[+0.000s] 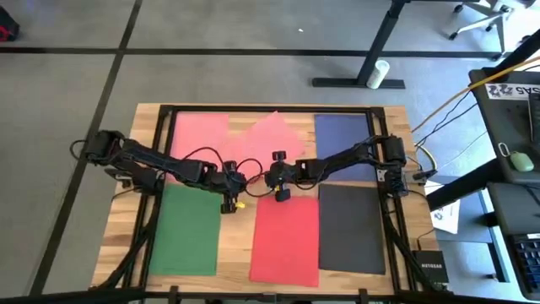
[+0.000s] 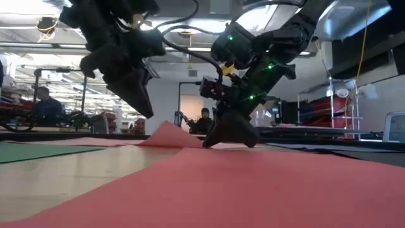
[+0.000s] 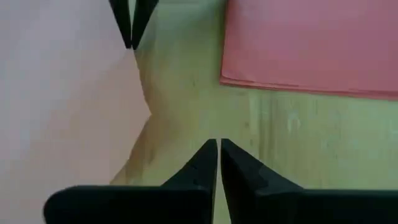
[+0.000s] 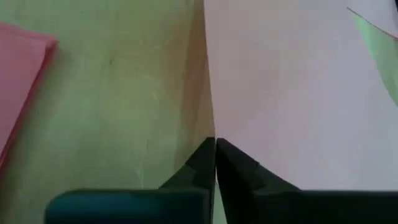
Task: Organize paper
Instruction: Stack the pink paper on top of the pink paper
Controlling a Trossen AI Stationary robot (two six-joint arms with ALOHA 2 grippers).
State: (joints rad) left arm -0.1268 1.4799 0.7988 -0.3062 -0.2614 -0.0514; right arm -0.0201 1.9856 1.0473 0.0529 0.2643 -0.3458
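Six sheets of paper lie on the wooden table: a pink one (image 1: 200, 133) at the far left, a skewed pink sheet (image 1: 274, 135) beside it, navy blue (image 1: 342, 139), green (image 1: 187, 228), red (image 1: 285, 236) and dark grey (image 1: 350, 228). My right gripper (image 4: 215, 142) is down at the table's middle, shut on the skewed pink sheet's near edge. That sheet's near part stands raised off the wood (image 2: 168, 132). My left gripper (image 3: 218, 144) hangs shut above bare wood just left of it, clear of the table (image 2: 142, 104) and touching nothing. My right gripper pinches the skewed pink sheet's near edge (image 4: 211, 127) between its two fingers (image 3: 130, 34), a little way from the sheet's near corner (image 3: 149, 115). The fingers come from above, pointing down. The sheet rises beside the hold, and its far part lies on the table.
A black frame (image 1: 270, 108) runs along the table's edges. Bare wood (image 1: 245, 221) shows between the green and red sheets. Beyond the table stand a desk leg (image 1: 371, 51) and a side desk with gear (image 1: 515, 127). People sit far off in the room (image 2: 44, 101).
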